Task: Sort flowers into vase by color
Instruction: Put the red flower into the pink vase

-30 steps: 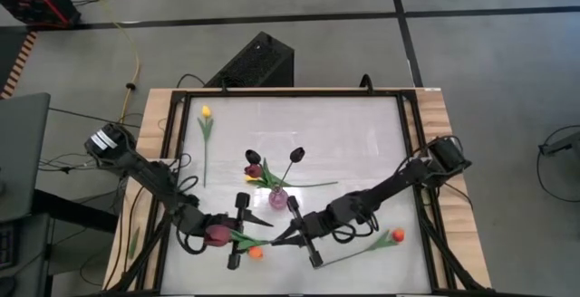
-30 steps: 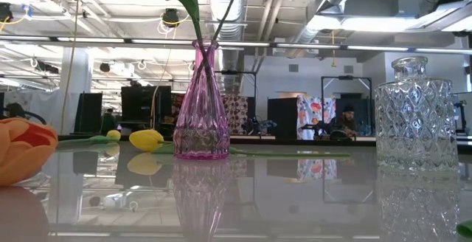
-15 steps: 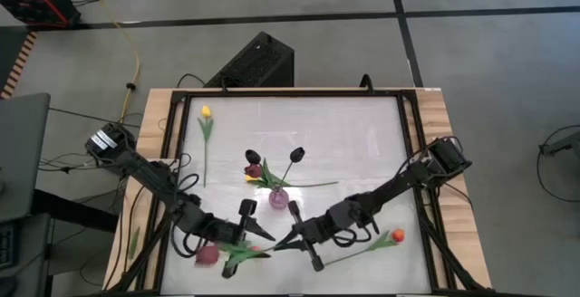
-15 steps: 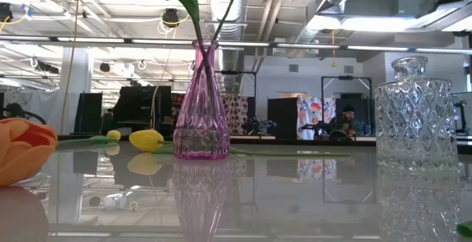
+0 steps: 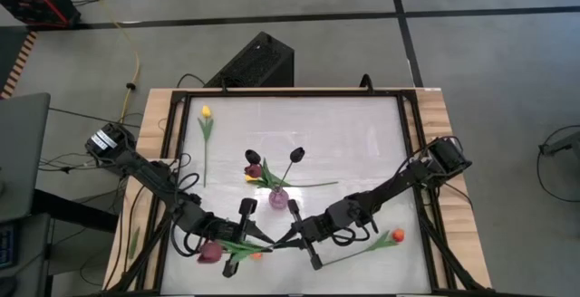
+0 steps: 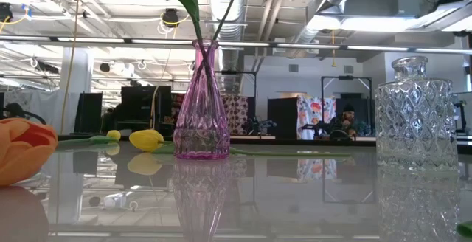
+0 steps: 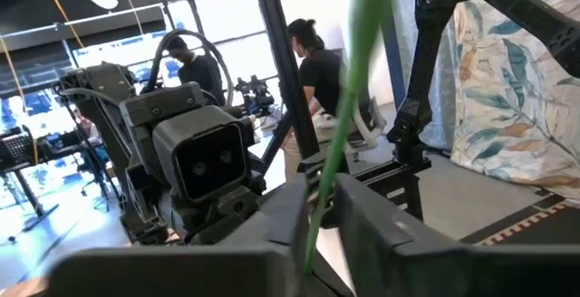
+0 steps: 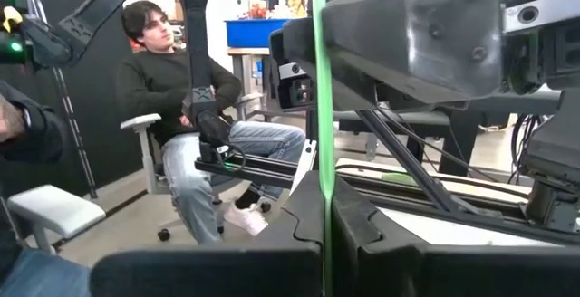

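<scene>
Crowded along the front edge of the tabletop, with both arms raised and close together. Meeting almost tip to tip just in front of the pink vase: the left tool and the right tool. Little room between the tools and the vase. Lots of bare room at the back and in the middle right.

The right tool clamped tight and the left tool closing on one thin green stem, plain to see between the dark fingers in each wrist view. Hard to tell which head goes with it: a dark red head beside the left arm, and a small orange head just in front of the stem.

Standing in the pink vase: dark heads on long stems, leaning apart. Lying flat near the back left corner, well away from the arms: a yellow flower. Lying near the front right, close by the right arm: an orange flower.

From table height, the flower heads above the pink vase cut off, with only green stems showing. Close up on one side, a big orange head, cut by the edge. On the other side, a clear vase, not to be made out from above.

Beyond the tabletop, a person sitting in a chair.
</scene>
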`<state>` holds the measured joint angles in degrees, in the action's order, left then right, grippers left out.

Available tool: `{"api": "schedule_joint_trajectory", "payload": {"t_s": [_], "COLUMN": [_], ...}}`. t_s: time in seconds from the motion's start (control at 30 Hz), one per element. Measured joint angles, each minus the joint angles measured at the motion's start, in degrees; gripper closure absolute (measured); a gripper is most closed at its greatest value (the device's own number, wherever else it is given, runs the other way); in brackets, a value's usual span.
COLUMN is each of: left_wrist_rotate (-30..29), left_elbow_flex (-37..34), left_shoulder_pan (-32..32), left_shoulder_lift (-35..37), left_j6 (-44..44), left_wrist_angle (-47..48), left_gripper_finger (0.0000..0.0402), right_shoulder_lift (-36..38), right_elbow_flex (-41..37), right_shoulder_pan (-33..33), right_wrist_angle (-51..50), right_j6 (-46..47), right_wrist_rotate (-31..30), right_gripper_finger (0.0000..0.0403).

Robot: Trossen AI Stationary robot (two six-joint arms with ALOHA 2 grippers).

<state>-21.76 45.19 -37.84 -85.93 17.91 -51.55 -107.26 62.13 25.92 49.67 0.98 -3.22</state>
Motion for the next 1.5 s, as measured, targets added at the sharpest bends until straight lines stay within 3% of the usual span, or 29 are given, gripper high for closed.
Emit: {"api": "schedule_joint_trajectory", "payload": {"t_s": [0.13,0.3,0.47,0.6,0.77,0.97,1.2,1.5], "left_wrist_rotate": [0.27,0.25,-3.93,-7.59,-11.63,-12.21,-18.75,-19.62], "left_elbow_flex": [0.0,0.0,0.0,0.0,-0.02,3.88,15.42,16.19], "left_shoulder_pan": [0.68,1.29,1.31,1.31,1.34,3.11,6.55,11.49], "left_shoulder_lift": [0.0,0.01,2.67,6.24,10.4,12.81,11.65,9.7], "left_j6": [-0.87,-2.93,-4.6,-7.0,-8.18,-11.57,-20.87,-22.4], "left_wrist_angle": [-0.02,0.02,3.23,9.26,14.1,25.18,50.68,52.05], "left_gripper_finger": [0.0394,0.04,0.0401,0.0401,0.0401,0.0401,0.0401,0.0401], "right_shoulder_lift": [0.0,0.0,1.05,5.08,10.91,13.38,13.35,13.31], "right_elbow_flex": [0.0,0.02,0.02,0.03,0.09,0.07,0.04,0.04], "right_shoulder_pan": [-0.59,-1.36,-1.34,-1.21,-1.28,-0.94,0.16,0.37], "right_wrist_angle": [-0.06,-2.19,-4.83,-15.14,-36.85,-52.8,-56.47,-56.08], "right_j6": [2.45,3.68,3.05,1.77,7.21,15.24,17.02,16.54], "right_wrist_rotate": [0.04,0.07,0.07,0.09,-0.39,-6.25,-10.49,-10.51], "right_gripper_finger": [0.0365,0.0336,0.03,0.0259,0.0226,0.0219,0.0228,0.0232]}}
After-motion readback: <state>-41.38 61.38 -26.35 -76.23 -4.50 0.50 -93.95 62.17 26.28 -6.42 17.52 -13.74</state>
